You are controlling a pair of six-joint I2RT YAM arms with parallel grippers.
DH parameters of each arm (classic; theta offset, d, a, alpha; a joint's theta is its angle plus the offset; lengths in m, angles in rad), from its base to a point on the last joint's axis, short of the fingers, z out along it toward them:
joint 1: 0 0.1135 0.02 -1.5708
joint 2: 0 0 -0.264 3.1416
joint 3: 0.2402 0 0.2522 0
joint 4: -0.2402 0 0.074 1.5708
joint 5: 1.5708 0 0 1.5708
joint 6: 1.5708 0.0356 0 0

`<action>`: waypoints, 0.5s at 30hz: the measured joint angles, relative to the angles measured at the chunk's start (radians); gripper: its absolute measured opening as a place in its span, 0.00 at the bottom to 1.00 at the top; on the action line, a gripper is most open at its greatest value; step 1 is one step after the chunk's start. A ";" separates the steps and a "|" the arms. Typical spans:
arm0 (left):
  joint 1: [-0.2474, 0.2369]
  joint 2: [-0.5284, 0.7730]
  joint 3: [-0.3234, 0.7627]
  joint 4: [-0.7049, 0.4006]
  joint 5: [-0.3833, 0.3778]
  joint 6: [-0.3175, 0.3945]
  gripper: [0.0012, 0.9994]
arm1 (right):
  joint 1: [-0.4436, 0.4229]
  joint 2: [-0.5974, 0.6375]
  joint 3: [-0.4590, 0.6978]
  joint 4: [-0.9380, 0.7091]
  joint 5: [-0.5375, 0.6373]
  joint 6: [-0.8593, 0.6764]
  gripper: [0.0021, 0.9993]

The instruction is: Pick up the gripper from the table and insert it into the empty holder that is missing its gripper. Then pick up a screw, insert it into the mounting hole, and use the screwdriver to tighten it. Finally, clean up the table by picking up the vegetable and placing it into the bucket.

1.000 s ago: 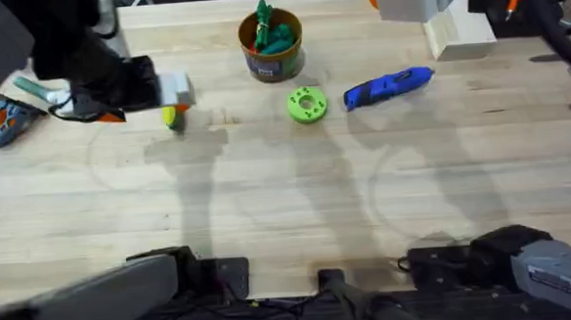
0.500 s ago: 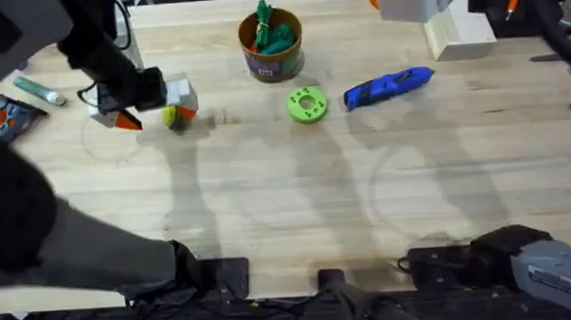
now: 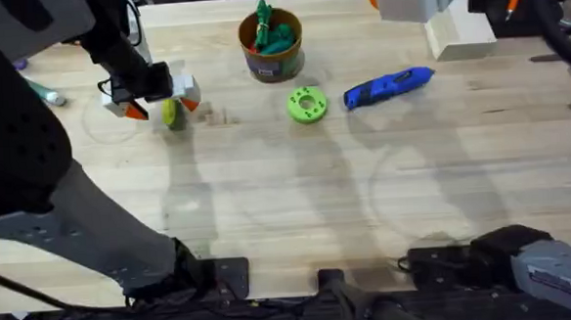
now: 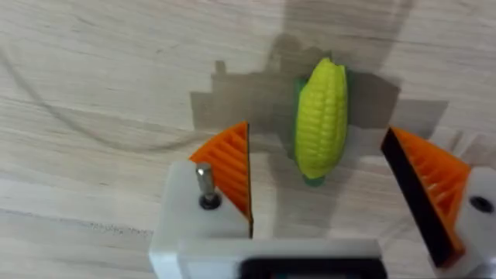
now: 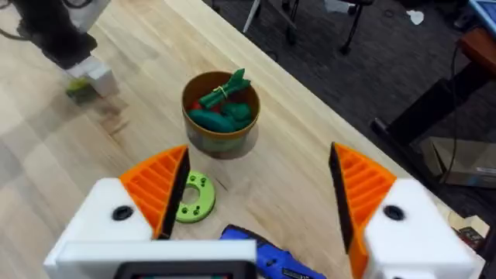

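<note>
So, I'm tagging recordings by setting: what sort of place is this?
Probably a robotics lab or office workshop: a pale wooden worktable, a blue pen-shaped electric screwdriver, and wheeled chair bases on dark carpet.

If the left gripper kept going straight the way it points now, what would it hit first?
Most likely the corn cob, lying on the table between the open left gripper's fingers, though the remaining gap is hard to judge.

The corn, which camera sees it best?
The left wrist view: the corn lies big and whole on the table, between the open left claw's orange pads. In the overhead view it is a small yellow-green bit partly under that claw. In the right wrist view it is a far-off blur.
</note>
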 joint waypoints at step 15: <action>0.000 0.047 0.000 -0.004 0.000 0.007 0.61 | 0.000 0.000 0.000 0.000 0.000 0.000 0.99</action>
